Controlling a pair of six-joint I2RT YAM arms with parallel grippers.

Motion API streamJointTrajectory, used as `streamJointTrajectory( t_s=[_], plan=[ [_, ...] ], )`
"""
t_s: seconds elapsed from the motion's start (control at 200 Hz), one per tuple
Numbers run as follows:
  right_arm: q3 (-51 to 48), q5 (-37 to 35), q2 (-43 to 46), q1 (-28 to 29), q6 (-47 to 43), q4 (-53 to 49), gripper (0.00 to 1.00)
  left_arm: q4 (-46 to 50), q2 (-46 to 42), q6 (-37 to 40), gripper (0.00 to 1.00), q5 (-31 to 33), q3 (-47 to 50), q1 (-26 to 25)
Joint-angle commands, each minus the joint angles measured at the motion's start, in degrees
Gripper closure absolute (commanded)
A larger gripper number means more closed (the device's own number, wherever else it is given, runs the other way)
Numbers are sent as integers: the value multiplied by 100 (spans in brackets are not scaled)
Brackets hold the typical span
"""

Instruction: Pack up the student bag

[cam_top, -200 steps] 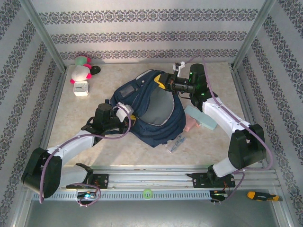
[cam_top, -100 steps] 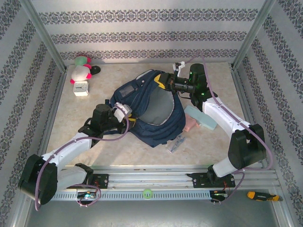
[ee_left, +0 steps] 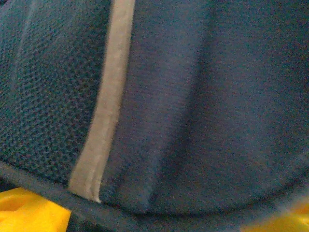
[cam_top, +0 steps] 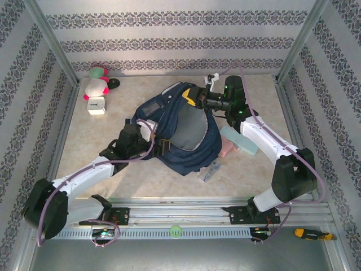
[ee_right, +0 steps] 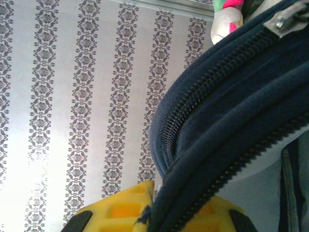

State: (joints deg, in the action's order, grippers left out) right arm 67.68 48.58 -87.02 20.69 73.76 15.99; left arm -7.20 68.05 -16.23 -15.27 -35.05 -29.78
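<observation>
The navy student bag [cam_top: 194,153] lies mid-table with its mouth held up, grey lining showing inside. My right gripper [cam_top: 189,97] is shut on the bag's zippered rim [ee_right: 231,111] at the far edge, the fabric pinched between its yellow fingers [ee_right: 120,208]. My left gripper [cam_top: 160,145] is at the bag's near-left edge, open. In the left wrist view its yellow fingertips [ee_left: 24,212] sit wide apart at the bottom corners, with the bag's blue fabric [ee_left: 203,96] and a pale stripe [ee_left: 108,96] close in front.
A pink-and-white plush toy [cam_top: 97,83] and a small white cube [cam_top: 96,105] sit at the far left. A teal block [cam_top: 239,141] and a pink item [cam_top: 227,150] lie right of the bag. A small grey object [cam_top: 210,170] lies near the front.
My left gripper has opened at the bag's near-left edge. The right gripper keeps its hold on the rim and has not moved.
</observation>
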Motion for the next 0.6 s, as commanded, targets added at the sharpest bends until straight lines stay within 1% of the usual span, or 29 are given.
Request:
streamJointTrajectory(
  t_s=[0.0,0.105,0.22,0.34,0.595],
  plan=[
    [504,150,224,80,-59,875,100,570,333,-1031,16,1389,-194,-37],
    [586,183,262,43,-33,873,100,1281,702,-1072,16,2008,-384,-38],
    [770,215,296,-17,2,878,100,1725,958,-1018,15,2381,-494,1],
    [1038,231,293,-97,23,875,100,1898,1056,-993,15,2651,-473,88],
    [1494,185,142,-330,251,1039,100,1961,1173,-876,14,2996,-245,320]
  ],
)
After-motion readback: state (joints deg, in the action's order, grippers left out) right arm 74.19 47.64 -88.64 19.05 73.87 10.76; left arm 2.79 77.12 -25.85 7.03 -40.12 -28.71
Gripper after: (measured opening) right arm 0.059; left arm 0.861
